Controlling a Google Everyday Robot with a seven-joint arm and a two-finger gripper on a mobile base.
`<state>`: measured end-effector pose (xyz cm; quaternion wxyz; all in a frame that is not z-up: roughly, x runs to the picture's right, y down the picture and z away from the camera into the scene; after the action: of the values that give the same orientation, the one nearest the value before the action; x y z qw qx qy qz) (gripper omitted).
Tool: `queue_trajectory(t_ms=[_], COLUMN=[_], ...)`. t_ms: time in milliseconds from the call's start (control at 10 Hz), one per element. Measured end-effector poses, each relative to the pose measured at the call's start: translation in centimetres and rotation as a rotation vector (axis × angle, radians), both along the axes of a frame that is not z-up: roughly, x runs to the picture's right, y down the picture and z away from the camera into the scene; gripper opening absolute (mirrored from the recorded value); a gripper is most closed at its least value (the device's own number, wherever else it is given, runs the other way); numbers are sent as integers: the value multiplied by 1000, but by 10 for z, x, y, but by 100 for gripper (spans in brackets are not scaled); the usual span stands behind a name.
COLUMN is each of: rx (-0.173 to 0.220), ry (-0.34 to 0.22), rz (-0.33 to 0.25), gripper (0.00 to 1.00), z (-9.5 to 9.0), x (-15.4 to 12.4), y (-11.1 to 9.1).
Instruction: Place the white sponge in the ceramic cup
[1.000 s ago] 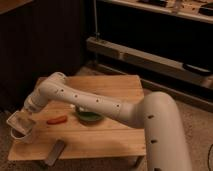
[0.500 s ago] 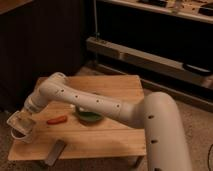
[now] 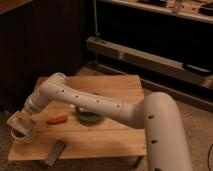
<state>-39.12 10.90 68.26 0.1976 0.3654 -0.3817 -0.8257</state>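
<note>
My gripper hangs at the left edge of the wooden table, well above its front left corner. The arm reaches to it from the lower right, across the table. A pale whitish shape sits right at the gripper's end. I cannot tell whether it is the white sponge, the ceramic cup, or part of the gripper. Neither the sponge nor the cup shows clearly apart from it.
A green bowl sits mid-table, partly hidden behind the arm. A small red-orange object lies to the left of the bowl. A grey flat bar lies near the front edge. Shelving and dark cabinets stand behind the table.
</note>
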Motion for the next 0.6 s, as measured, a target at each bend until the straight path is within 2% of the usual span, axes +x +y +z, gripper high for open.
queue_trajectory(t_ms=[300,600], rx=[12,20], ry=[16,18], rz=[-27,-29], gripper=[35,63], z=[-1,0], x=[-3,-2], y=[1,0])
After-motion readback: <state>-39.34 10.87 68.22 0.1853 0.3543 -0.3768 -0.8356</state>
